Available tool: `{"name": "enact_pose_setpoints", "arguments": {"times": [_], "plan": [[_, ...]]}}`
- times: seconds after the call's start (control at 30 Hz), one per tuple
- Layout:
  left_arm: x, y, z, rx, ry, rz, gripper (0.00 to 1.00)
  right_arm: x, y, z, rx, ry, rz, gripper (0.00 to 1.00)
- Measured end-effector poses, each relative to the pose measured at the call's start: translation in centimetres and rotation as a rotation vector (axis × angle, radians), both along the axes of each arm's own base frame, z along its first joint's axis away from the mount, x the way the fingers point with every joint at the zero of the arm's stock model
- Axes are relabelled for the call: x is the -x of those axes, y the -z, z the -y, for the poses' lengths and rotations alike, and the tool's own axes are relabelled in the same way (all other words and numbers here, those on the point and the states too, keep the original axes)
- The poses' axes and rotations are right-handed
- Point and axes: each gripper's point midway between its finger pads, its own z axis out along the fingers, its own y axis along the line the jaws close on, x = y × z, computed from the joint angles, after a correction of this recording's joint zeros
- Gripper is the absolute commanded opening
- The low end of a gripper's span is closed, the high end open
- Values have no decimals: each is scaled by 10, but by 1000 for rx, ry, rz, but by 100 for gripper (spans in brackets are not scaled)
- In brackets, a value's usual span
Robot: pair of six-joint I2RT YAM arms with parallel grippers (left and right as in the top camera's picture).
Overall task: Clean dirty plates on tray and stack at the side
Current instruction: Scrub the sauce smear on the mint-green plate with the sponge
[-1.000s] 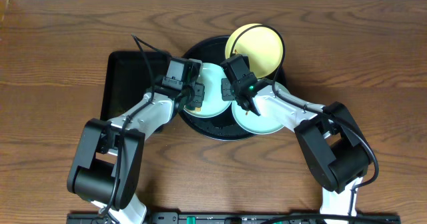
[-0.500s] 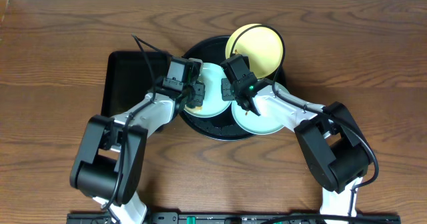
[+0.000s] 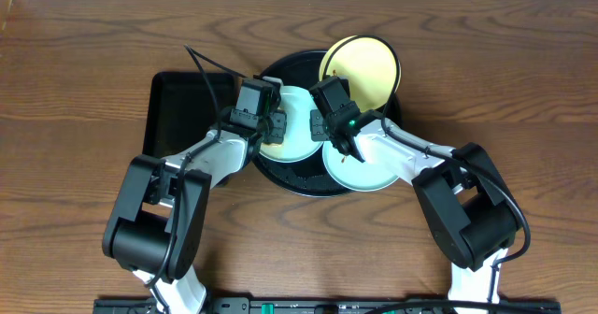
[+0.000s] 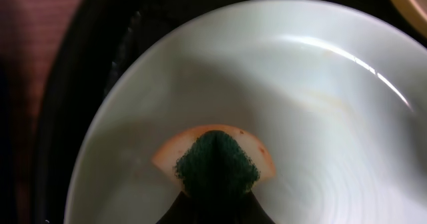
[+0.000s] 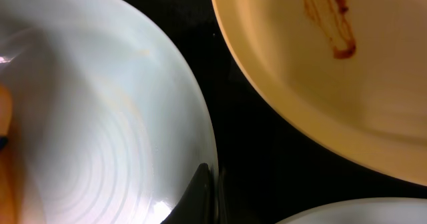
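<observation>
The round black tray (image 3: 280, 176) holds three plates. My left gripper (image 3: 272, 135) is shut on an orange sponge with a green scouring face (image 4: 215, 159) and presses it onto the left mint plate (image 3: 297, 118) (image 4: 313, 77). A faint brownish streak shows on that plate. My right gripper (image 3: 316, 121) (image 5: 211, 192) is shut on that same plate's right rim (image 5: 133, 104). The yellow plate (image 3: 369, 66) (image 5: 373, 84) leans at the tray's far right and has a brown smear (image 5: 328, 19). A second mint plate (image 3: 364, 169) lies at the tray's near right.
A rectangular black tray (image 3: 177, 108) lies left of the round one, partly under my left arm. Dark wood-grain tabletop (image 3: 505, 80) spreads to the right, left and far side of the trays.
My left gripper has slid the sponge slightly toward the far side across the left mint plate. The right gripper has stayed clamped on the rim.
</observation>
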Motion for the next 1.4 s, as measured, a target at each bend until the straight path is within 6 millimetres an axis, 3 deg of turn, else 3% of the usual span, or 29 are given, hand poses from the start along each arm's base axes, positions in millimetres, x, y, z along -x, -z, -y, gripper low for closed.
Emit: {"name": "enact_pose_setpoints", "arguments": {"times": [0.97, 1.4], "plan": [[-50, -7, 4, 39, -40, 228, 8, 0, 0, 0, -2, 7, 0, 1], [-74, -29, 2, 99, -52, 365, 8, -1, 0, 0, -2, 8, 2, 1]]}}
